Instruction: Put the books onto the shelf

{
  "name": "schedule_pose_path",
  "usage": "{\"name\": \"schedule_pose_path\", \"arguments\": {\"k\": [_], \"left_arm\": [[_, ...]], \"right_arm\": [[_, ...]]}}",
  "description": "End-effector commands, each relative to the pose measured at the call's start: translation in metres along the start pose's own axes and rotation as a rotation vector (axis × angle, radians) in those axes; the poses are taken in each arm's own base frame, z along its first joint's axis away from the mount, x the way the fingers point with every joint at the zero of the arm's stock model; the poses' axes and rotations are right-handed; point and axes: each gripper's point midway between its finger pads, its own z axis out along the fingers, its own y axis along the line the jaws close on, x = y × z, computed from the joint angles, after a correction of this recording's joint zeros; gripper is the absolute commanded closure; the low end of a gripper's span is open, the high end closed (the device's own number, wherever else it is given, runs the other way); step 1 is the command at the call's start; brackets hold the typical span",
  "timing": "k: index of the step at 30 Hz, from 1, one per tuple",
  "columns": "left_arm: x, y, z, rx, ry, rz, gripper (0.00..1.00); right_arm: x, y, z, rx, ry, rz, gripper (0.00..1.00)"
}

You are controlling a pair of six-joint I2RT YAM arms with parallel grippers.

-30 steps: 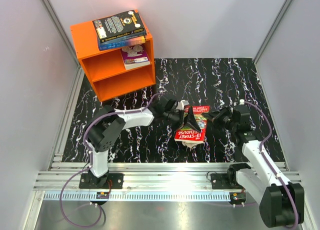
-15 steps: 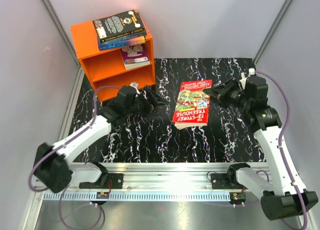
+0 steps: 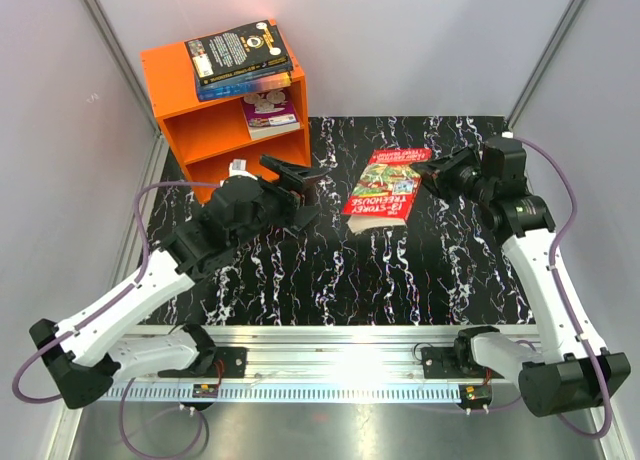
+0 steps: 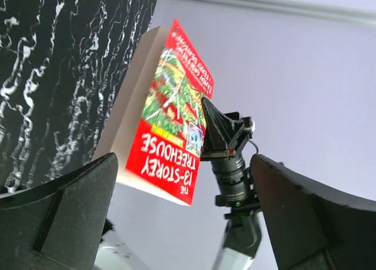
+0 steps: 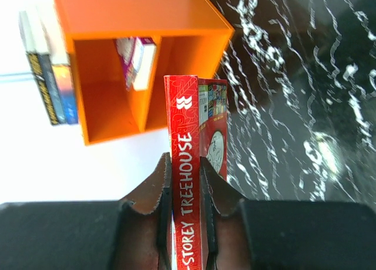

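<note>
My right gripper (image 5: 183,170) is shut on the spine of the red book (image 5: 187,117) and holds it above the table, spine toward the camera. From above, the red book (image 3: 385,185) hangs tilted at mid-table, with the right gripper (image 3: 432,175) on its right edge. To its left, the left gripper (image 3: 308,180) stands open and empty, apart from the red book (image 4: 170,129). On the orange shelf (image 3: 225,130) the black book (image 3: 238,48) lies on top of the blue one (image 3: 250,82). A purple book (image 3: 270,110) lies in the upper compartment.
The shelf (image 5: 147,23) stands at the back left corner of the black marbled table (image 3: 420,270), with its open side toward the arms. Grey walls close in both sides, and an aluminium rail (image 3: 330,360) runs along the near edge.
The left gripper has drawn back left toward the shelf. The right gripper has lifted the book and carried it toward the back.
</note>
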Motion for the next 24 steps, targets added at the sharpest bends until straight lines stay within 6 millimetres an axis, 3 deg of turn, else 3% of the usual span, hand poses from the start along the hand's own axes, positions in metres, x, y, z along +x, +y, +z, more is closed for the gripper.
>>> {"name": "schedule_pose_path", "arguments": {"k": [1, 11, 19, 24], "left_arm": [[0.001, -0.038, -0.007, 0.058, 0.005, -0.171, 0.01], [0.044, -0.072, 0.003, 0.074, 0.139, -0.277, 0.01], [0.068, -0.079, 0.015, 0.063, 0.202, -0.296, 0.01], [0.073, -0.073, 0.023, 0.026, 0.205, -0.267, 0.01]], "right_arm": [[-0.025, 0.057, -0.005, -0.155, -0.091, 0.021, 1.0], [-0.035, 0.085, -0.012, -0.274, -0.138, 0.016, 1.0], [-0.044, 0.115, -0.02, -0.383, -0.165, 0.019, 1.0], [-0.04, 0.137, -0.02, -0.46, -0.108, 0.046, 1.0]]}}
